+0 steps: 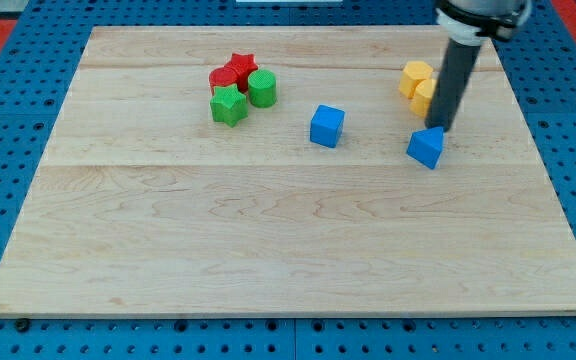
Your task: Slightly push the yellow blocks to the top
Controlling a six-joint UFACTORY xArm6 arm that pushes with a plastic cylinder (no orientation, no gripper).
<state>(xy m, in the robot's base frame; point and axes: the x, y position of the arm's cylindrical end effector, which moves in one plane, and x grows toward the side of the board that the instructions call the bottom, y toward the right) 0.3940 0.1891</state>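
Two yellow blocks sit touching at the view's upper right: one yellow block [415, 76] and a second yellow block [425, 95] just below and right of it, partly hidden by my rod. My tip [437, 127] is on the board just below the lower yellow block and just above a blue block [426, 147]. The rod rises from the tip toward the view's top right.
A blue cube [326, 125] lies near the middle top. A cluster at the upper left holds a red star [240, 68], a red block [222, 79], a green cylinder [261, 88] and a green star [228, 105]. The wooden board [268, 250] lies on a blue pegboard.
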